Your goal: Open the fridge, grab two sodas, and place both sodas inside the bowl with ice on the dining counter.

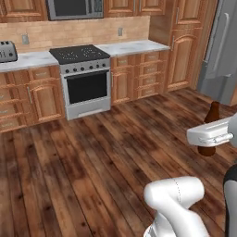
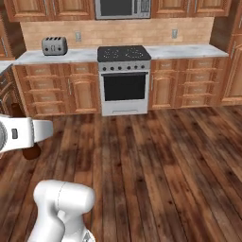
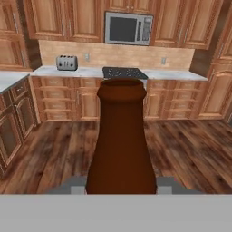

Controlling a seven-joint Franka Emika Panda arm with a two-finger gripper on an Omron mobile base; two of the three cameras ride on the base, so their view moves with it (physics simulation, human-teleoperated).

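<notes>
Hand view: bottle (image 3: 120, 140) before stove (image 3: 124, 73).

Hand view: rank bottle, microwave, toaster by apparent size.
1. Slim dark brown bottle, largest, but it sits in the tool right at the camera, so nearness inflates it.
2. Grey microwave with dark door.
3. Small silver toaster, smallest.

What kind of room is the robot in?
A kitchen, it looks like: there's a stove with an oven, a microwave above it, a toaster on the counter, and wooden cabinets all around.
</notes>
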